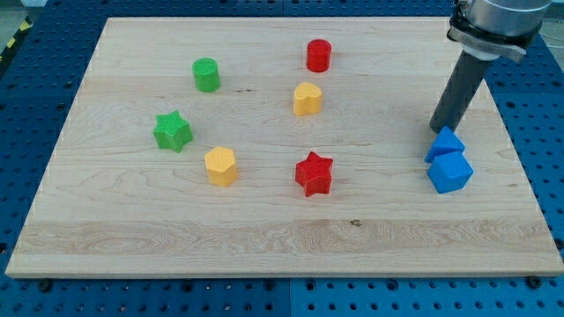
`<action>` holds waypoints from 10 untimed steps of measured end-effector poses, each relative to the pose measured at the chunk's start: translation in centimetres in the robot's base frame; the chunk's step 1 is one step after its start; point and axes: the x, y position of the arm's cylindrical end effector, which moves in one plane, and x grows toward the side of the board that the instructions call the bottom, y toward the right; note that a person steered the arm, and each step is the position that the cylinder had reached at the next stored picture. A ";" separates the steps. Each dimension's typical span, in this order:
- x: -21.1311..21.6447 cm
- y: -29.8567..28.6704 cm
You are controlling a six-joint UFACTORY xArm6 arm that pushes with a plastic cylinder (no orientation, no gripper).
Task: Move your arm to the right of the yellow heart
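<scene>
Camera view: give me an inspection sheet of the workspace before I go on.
Surface: wooden board, flat.
Job's things: yellow heart, right of centre, free; my tip far to its right, against the blue blocks.
Clutter: red cylinder; green cylinder; green star; yellow hexagon; red star; two blue blocks, touching.
Pincer: none fitted, rod only.
Cables: nothing seen.
Surroundings: blue perforated table.
</scene>
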 end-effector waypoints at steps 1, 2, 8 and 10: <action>0.7 -0.4; 0.5 -1.7; -7.0 -12.5; -10.0 -12.0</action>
